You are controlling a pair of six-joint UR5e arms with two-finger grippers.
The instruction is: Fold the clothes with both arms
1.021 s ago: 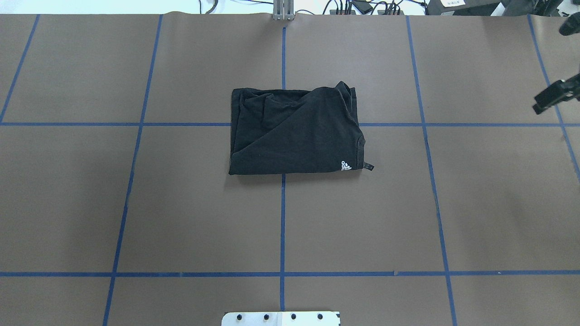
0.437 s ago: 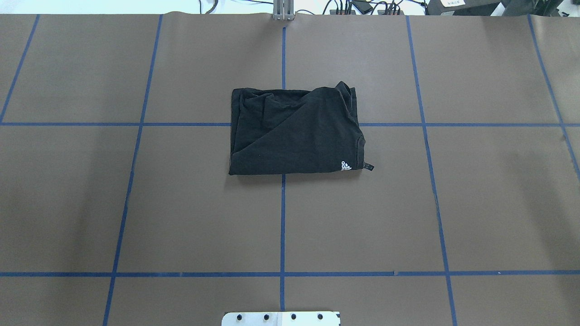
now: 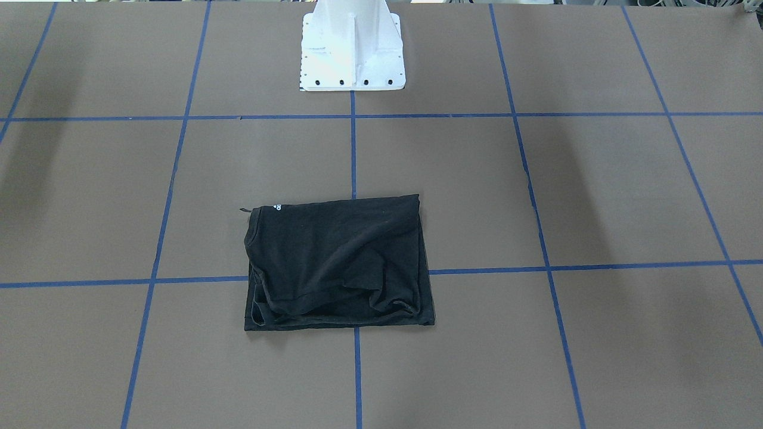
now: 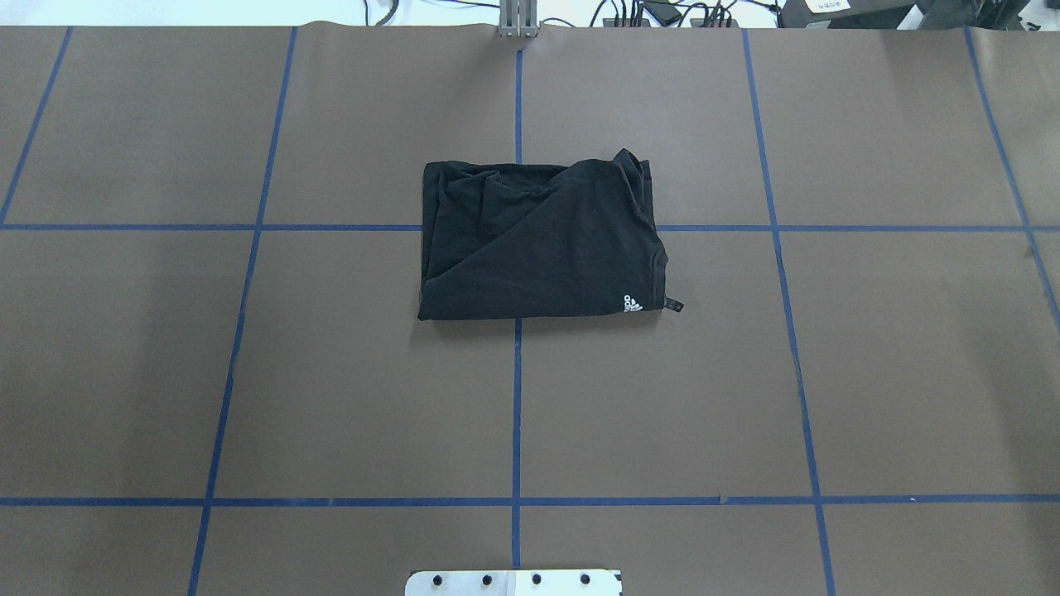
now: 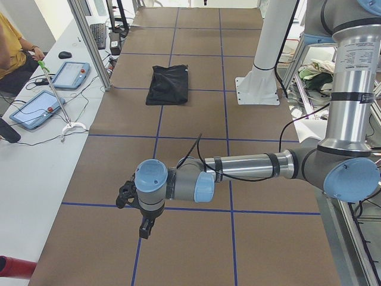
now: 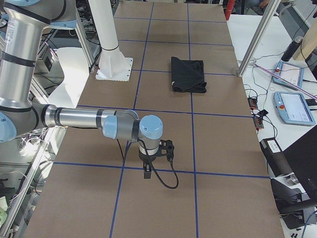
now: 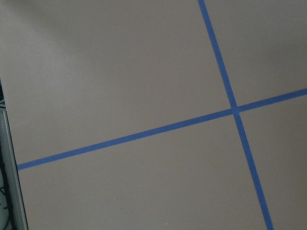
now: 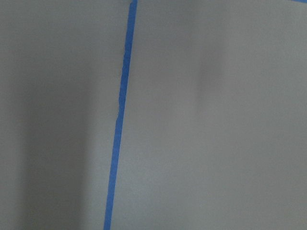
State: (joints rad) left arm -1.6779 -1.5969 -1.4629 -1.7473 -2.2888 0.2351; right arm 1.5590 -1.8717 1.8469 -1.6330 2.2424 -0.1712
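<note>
Overhead exterior view, black T-shirt [image 4: 538, 240] folded rectangular, lying on table [image 4: 331, 397]

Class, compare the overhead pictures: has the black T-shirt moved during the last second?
No. The T-shirt lies over the same crossing of the blue tape lines, its corners unmoved against them.

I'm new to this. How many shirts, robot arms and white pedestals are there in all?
Black T-shirt: 1
Robot arms: 2 (left arm, right arm)
White pedestal: 1
Total: 4
</note>
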